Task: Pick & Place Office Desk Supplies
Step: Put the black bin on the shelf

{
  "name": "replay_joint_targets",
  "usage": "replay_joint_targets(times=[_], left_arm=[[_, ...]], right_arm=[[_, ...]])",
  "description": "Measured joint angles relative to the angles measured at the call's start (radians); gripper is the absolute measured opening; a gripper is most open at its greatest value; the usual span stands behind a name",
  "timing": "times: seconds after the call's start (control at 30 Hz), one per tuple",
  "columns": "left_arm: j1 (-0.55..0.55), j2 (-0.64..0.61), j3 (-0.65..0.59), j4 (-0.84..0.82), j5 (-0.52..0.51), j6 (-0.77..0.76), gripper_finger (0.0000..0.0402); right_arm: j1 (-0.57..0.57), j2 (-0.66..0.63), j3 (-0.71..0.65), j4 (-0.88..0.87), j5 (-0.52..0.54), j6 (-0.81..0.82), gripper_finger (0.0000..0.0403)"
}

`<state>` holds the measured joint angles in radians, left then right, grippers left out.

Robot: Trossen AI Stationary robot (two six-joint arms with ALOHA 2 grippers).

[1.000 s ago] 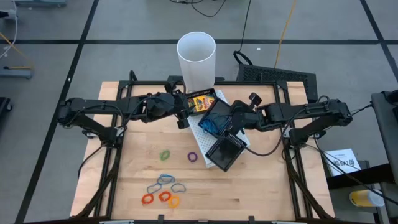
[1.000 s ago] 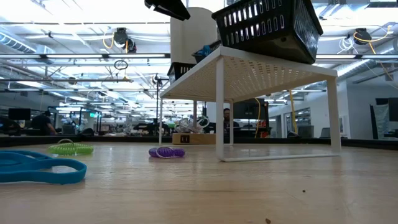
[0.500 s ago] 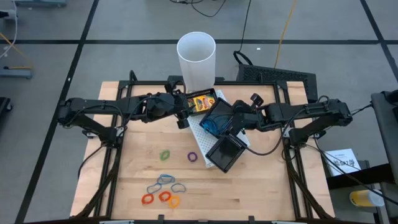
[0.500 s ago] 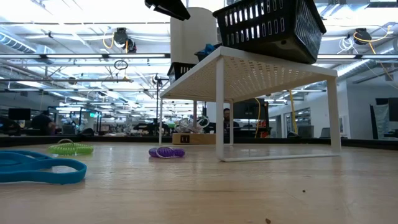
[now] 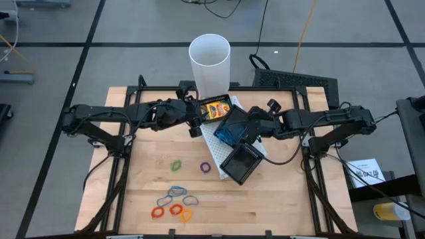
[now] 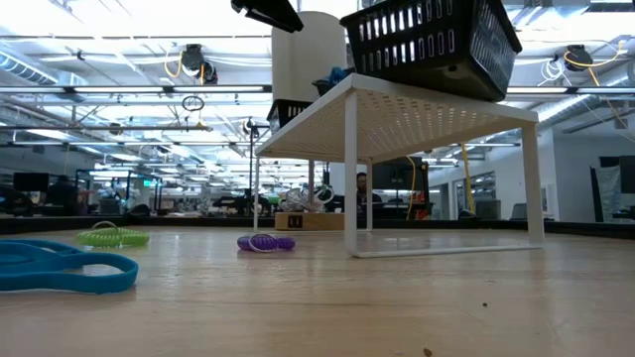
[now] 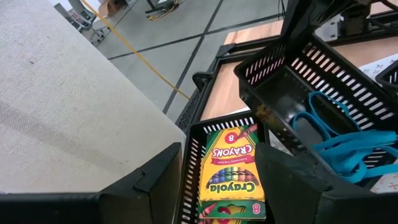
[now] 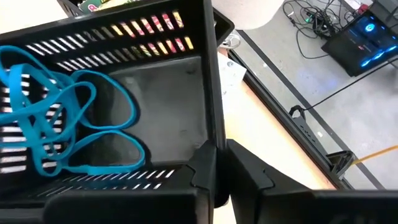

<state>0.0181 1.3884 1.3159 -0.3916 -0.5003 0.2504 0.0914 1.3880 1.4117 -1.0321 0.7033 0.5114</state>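
While the right gripper (image 8: 217,180) pinches the black mesh tray's (image 8: 208,74) wall, blue bands (image 8: 56,118) lie inside — crayon boxes (image 7: 231,171) fill the neighbouring compartment under the open left gripper (image 7: 217,180).

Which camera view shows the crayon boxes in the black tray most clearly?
The left wrist view: the crayon boxes fill the tray compartment between the left gripper's fingers, printed label readable. The high view shows them only as a small yellow patch beside the white cup. The right wrist view shows only coloured stripes through the mesh; the low view shows none.
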Motion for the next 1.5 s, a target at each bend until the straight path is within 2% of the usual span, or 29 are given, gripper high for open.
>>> replay_joint_targets(times=[0.23, 0.4, 0.77, 1.0, 1.23, 1.37, 1.5], left_arm=[[0.0, 0.0, 0.0, 0.0, 0.0, 0.0, 0.0214], [0.0, 0.0, 0.0, 0.0, 0.0, 0.0, 0.0214], [0.0, 0.0, 0.0, 0.0, 0.012, -0.044, 0.0214], [0.0, 0.0, 0.0, -0.012, 0.03, -0.074, 0.0214], [0.0, 0.0, -0.017, -0.024, 0.086, -0.178, 0.0214], [-0.023, -0.033, -0.042, 0.001, 0.085, -0.197, 0.0214], [-0.06, -0.103, -0.099, 0.089, 0.084, -0.193, 0.0214]], right_arm=[[0.0, 0.0, 0.0, 0.001, -0.024, -0.011, 0.007], [-0.001, 0.0, 0.0, 0.03, 0.003, -0.035, 0.0106], [-0.031, -0.012, -0.001, 0.094, -0.007, -0.238, 0.0175], [0.038, -0.102, -0.047, 0.147, -0.216, -0.37, 0.0167], [0.143, -0.252, -0.273, 0.383, -0.442, -0.384, 0.0144], [0.179, -0.302, -0.443, 0.519, -0.445, -0.36, 0.0131], [0.188, -0.307, -0.547, 0.606, -0.447, -0.313, 0.0122]])
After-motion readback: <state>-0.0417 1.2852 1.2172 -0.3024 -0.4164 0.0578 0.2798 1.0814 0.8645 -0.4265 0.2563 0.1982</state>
